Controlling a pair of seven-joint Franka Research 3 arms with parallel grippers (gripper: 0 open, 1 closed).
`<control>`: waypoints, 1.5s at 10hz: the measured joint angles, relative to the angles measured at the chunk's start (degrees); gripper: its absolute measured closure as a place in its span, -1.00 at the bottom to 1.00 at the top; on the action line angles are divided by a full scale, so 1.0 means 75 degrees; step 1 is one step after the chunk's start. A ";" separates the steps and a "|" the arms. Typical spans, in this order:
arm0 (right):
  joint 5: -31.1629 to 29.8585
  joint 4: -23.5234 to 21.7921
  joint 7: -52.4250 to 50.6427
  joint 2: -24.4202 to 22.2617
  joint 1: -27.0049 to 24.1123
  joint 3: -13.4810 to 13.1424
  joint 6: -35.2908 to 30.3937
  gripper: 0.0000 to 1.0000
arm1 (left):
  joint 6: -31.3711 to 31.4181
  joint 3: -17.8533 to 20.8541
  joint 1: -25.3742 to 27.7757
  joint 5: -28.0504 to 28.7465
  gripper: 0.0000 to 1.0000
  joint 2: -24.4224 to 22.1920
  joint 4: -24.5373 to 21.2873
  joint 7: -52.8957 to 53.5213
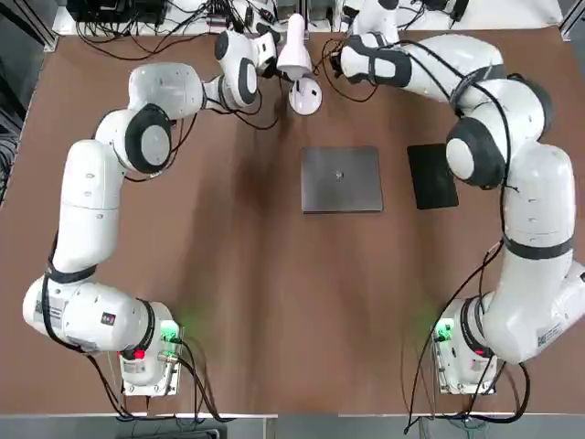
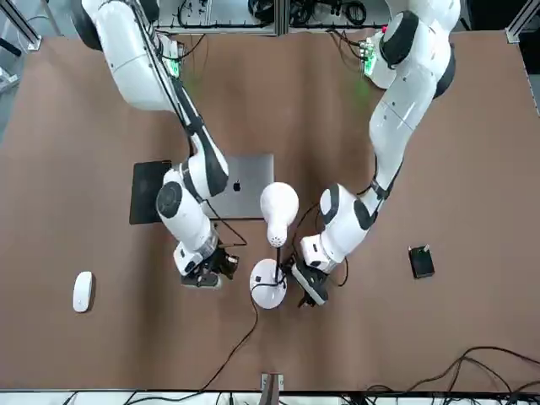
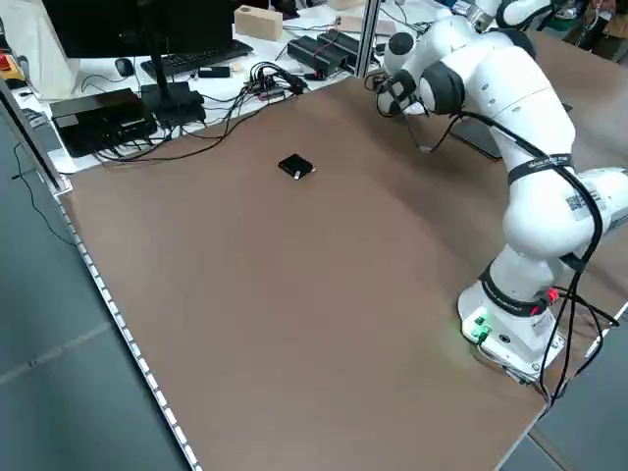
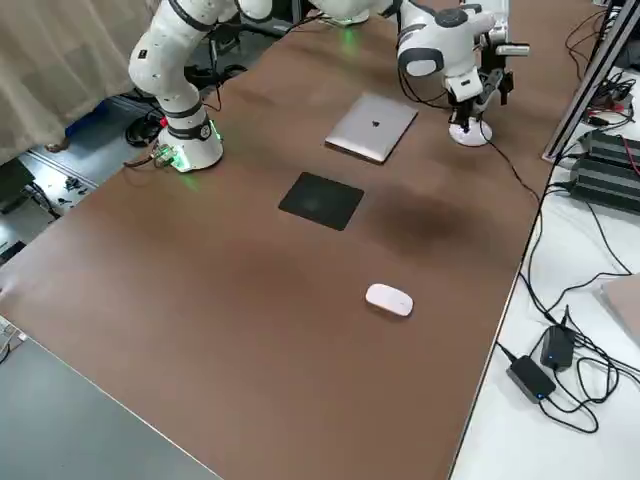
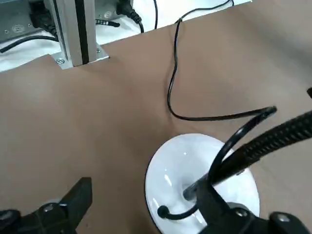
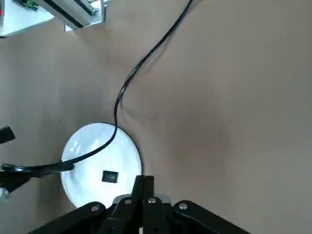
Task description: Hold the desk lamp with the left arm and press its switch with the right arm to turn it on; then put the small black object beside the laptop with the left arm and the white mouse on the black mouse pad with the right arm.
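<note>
The white desk lamp stands at the table's far edge, its round base (image 1: 304, 96) under its head (image 1: 295, 48). My left gripper (image 5: 146, 197) is open low at the base (image 5: 195, 161), with the black stem (image 5: 229, 161) close to one finger. My right gripper (image 6: 144, 181) is shut on nothing, its tip at the rim of the base (image 6: 92, 156), a short way from the black switch (image 6: 109, 176). The small black object (image 2: 420, 261) lies far out on my left. The white mouse (image 2: 82, 291) lies far right, apart from the black mouse pad (image 1: 431, 176). No glow shows from the lamp.
A closed grey laptop (image 1: 341, 178) lies mid-table next to the mouse pad. The lamp's black cable (image 6: 146, 53) runs off the far edge well to the right of a metal post (image 5: 78, 34). Cables and boxes (image 3: 147, 98) crowd the bench beyond the table.
</note>
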 joint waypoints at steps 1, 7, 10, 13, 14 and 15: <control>0.0007 0.0108 0.0011 0.0130 0.0024 0.0059 0.0154 0.98 | 0.0102 0.0000 -0.0034 0.0000 -0.92 0.0046 0.0000 0.0000; 0.0009 0.0624 0.0015 0.1030 0.0169 0.0286 0.1062 0.98 | 0.0144 0.0014 0.0113 0.0000 -0.98 0.0099 -0.0278 0.0466; 0.0009 0.0760 0.0015 0.1085 0.0208 0.0310 0.1048 0.98 | 0.0149 -0.0085 0.0095 0.0000 -0.98 0.0078 -0.0399 0.0475; 0.0009 0.0786 0.0015 0.1092 0.0282 0.0316 0.0854 0.98 | 0.0147 -0.0256 0.0065 0.0001 -0.98 -0.0066 -0.0717 0.0484; 0.0009 0.0869 0.0015 0.1085 0.0282 0.0314 0.0532 0.98 | 0.0147 -0.0266 0.0048 0.0001 -0.96 -0.0090 -0.0781 0.0495; 0.0009 0.0967 0.0015 0.1056 0.0282 0.0311 0.0108 0.98 | 0.0155 -0.0273 0.0019 0.0001 -0.92 -0.0093 -0.0781 0.0518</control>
